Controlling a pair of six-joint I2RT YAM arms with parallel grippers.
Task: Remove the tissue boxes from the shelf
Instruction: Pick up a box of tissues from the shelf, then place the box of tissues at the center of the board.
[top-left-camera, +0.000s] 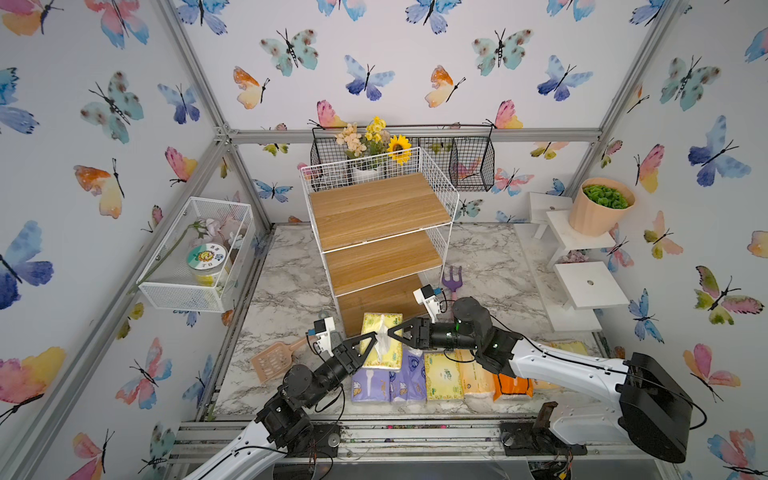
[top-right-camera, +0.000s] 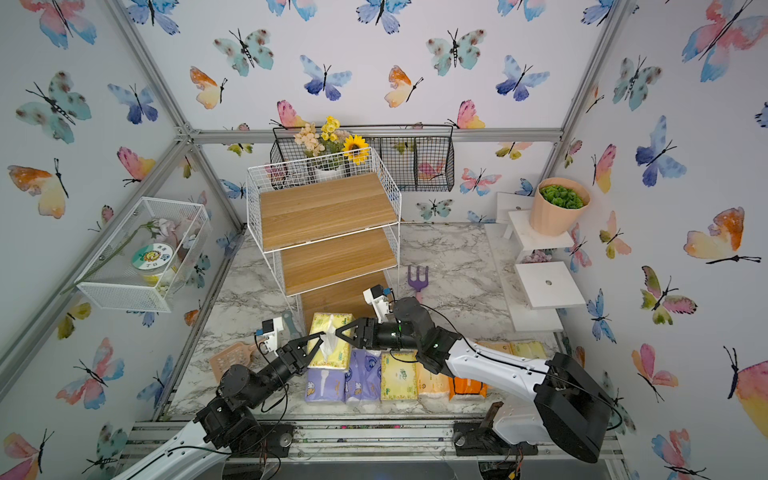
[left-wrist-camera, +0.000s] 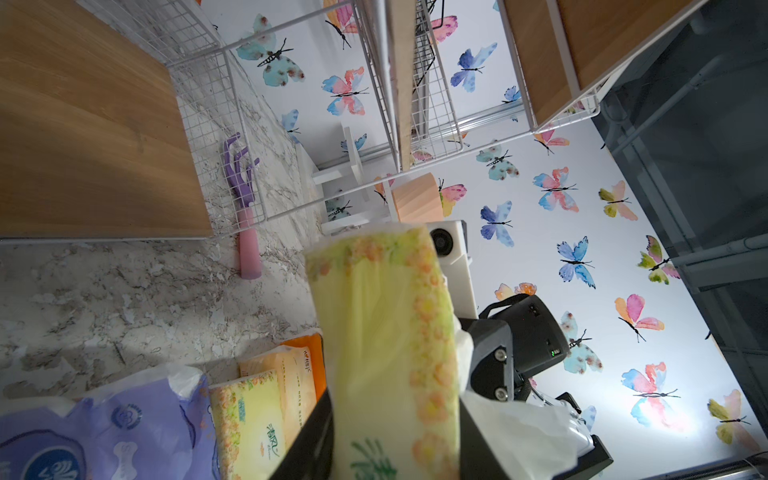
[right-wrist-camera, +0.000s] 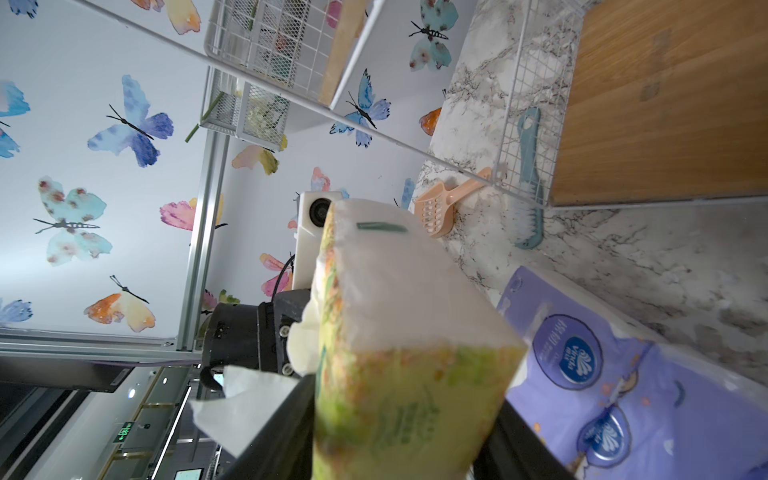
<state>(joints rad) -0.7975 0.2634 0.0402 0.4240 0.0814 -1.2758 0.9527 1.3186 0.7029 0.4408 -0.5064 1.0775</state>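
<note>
The shelf (top-left-camera: 378, 208) (top-right-camera: 328, 208) stands at the back middle, and all three wood boards that show are bare. Just in front of its bottom board (left-wrist-camera: 83, 124) (right-wrist-camera: 665, 104) a yellow-green tissue pack (top-left-camera: 382, 322) (top-right-camera: 332, 322) (left-wrist-camera: 386, 332) (right-wrist-camera: 407, 332) hangs above the table, a white tissue sticking out of it. My left gripper (top-left-camera: 371, 338) (left-wrist-camera: 395, 449) is shut on it from the lower left. My right gripper (top-left-camera: 392, 332) (right-wrist-camera: 399, 436) has its fingers against both sides from the right. Below lie purple packs (top-left-camera: 370, 384), a yellow one (top-left-camera: 442, 374), a peach one (top-left-camera: 473, 374) and an orange one (top-left-camera: 513, 386).
A peach scoop (top-left-camera: 270, 361) lies left of the packs, a purple rake (top-left-camera: 452, 282) right of the shelf, a teal brush (right-wrist-camera: 528, 178) beside the shelf's mesh. A white mesh box (top-left-camera: 195, 253) hangs on the left wall. Black wire baskets (top-left-camera: 469, 162) and white steps with a pot (top-left-camera: 598, 208) stand behind.
</note>
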